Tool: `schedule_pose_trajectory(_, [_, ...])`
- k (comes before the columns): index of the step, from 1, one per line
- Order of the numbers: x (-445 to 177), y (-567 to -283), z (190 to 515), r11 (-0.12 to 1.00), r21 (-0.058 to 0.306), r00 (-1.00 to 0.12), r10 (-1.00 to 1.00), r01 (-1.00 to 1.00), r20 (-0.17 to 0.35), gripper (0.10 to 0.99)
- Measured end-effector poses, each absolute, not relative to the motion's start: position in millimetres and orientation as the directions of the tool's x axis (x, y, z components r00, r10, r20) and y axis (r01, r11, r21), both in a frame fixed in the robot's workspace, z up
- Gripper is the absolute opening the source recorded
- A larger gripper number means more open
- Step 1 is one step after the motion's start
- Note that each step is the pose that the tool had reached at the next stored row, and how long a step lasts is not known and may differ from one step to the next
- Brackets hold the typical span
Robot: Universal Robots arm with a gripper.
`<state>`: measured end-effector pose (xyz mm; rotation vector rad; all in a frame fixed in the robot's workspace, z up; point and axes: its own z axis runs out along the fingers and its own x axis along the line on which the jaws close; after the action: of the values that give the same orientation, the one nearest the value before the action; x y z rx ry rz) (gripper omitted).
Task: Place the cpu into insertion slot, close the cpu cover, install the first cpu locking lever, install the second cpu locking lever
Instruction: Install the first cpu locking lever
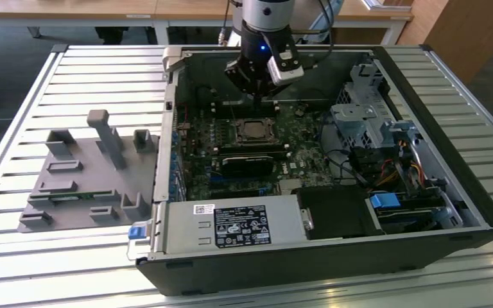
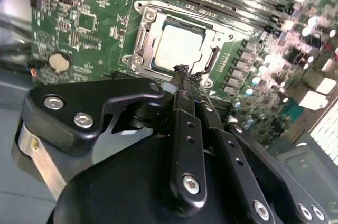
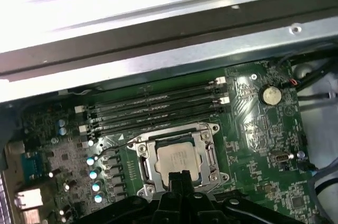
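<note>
The robot arm's gripper [image 1: 259,96], its two black fingers [image 2: 186,129] pressed together with nothing between them, hovers low over the motherboard [image 3: 253,145] inside an open computer case [image 1: 315,269]. In both wrist views the fingertips sit at the near edge of the insertion slot [image 1: 237,131], just beside the silvery rim; whether they touch it cannot be told.

The cpu [image 2: 178,49] [image 3: 177,156] lies flat in the slot, pale metal face up. The cpu cover [image 2: 145,36] [image 3: 210,152] is down over it, framing the chip through its cut-out middle. Whether the locking levers are latched cannot be made out.

Beyond the slot run four long dark memory slots [image 3: 153,108], parallel to the case wall, and a round coin battery [image 3: 271,95] sits on the green board well apart from the chip.

In the exterior view a long black card [image 1: 246,160] lies just beside the slot, on the side away from the gripper, and a silvery power supply [image 1: 233,224] fills the case corner nearest the camera. The case rests on a slatted metal table [image 1: 24,269]; a grey fixture [image 1: 84,179] with upright posts stands on the table at the exterior view's left, apart from the case.
</note>
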<state>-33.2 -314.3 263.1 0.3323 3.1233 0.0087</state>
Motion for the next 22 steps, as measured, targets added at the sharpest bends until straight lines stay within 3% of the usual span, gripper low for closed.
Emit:
schedule_pose_trajectory(13, [-33, -314, 262, 1.000, 0.006, -1.000, -0.024, -0.024, 0.000, 0.106])
schedule_pose_trajectory(22, [-58, -314, 261, 0.999, 0.005, -0.999, -0.039, -0.040, -0.005, 0.106])
